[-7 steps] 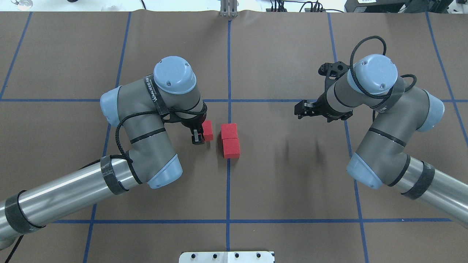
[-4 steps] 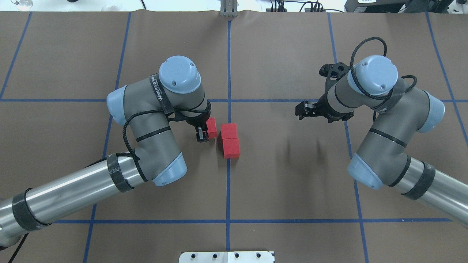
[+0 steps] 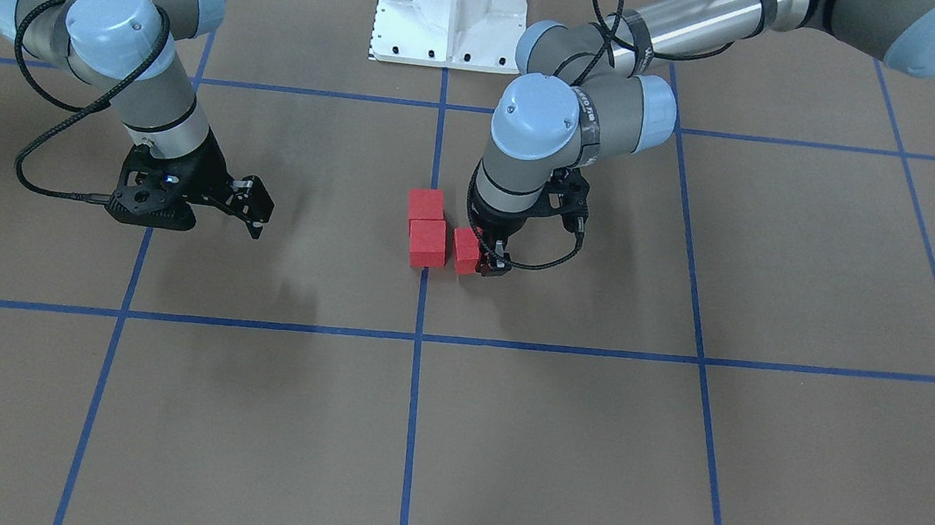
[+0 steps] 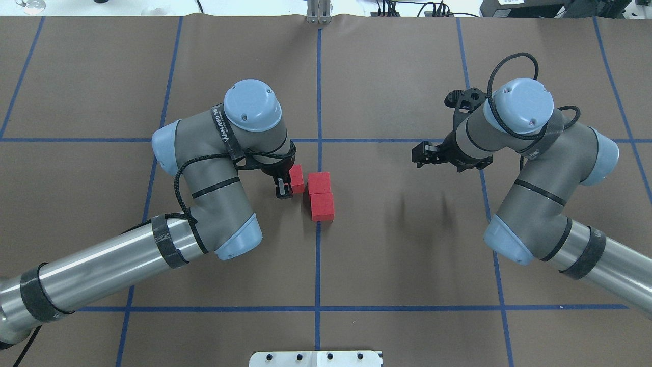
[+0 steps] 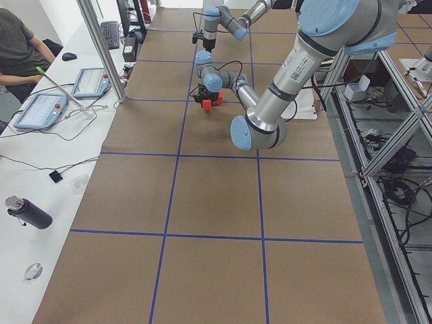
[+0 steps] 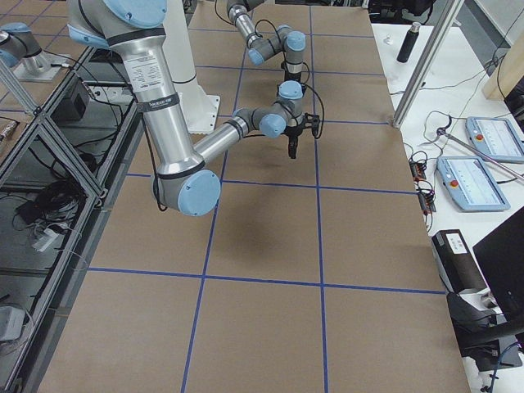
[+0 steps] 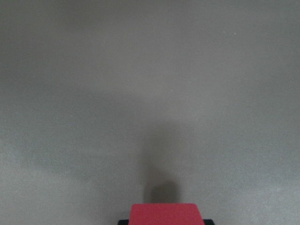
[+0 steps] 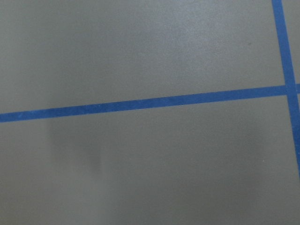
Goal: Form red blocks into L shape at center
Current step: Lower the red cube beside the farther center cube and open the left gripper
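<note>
Two red blocks lie touching in a row on the middle blue line, the center. The third red block is in my left gripper, which is shut on it just left of the far block of the pair, with a narrow gap between. In the front view this block sits beside the pair, with the left gripper on it. The left wrist view shows its top over a shadow on the brown surface. My right gripper hangs open and empty over the right middle square.
The white base plate sits at the near table edge and a metal bracket at the far edge. A side table with tablets and a seated person lies beyond the far edge. Blue tape lines grid the brown surface.
My left arm has carried its red block to the right, closing the gap to the pair on the centre line. The right arm has hardly moved.
</note>
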Controlling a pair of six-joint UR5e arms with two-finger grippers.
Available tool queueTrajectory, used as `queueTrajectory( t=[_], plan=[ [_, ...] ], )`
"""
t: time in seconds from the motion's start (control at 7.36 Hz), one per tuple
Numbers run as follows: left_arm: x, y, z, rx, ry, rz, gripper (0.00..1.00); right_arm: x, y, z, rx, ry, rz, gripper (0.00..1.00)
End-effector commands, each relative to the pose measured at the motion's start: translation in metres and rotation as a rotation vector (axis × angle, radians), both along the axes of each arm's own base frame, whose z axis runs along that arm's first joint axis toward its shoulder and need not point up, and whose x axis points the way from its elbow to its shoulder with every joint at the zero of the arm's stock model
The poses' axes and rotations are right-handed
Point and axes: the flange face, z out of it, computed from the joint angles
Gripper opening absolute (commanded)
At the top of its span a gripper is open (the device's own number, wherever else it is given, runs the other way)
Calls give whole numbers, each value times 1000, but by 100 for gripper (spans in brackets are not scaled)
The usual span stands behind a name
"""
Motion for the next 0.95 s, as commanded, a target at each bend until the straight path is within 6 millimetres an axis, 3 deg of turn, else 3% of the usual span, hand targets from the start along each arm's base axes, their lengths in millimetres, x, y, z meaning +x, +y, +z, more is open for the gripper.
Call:
queueTrajectory(
  t=[0.0, 0.82],
  plan=[
    [4, 5, -3, 1, 4, 7, 0, 0, 0, 1, 0, 2, 1, 100],
    [9, 12, -5, 2, 6, 19, 0, 0, -1, 2, -2, 3, 2, 100]
  ],
)
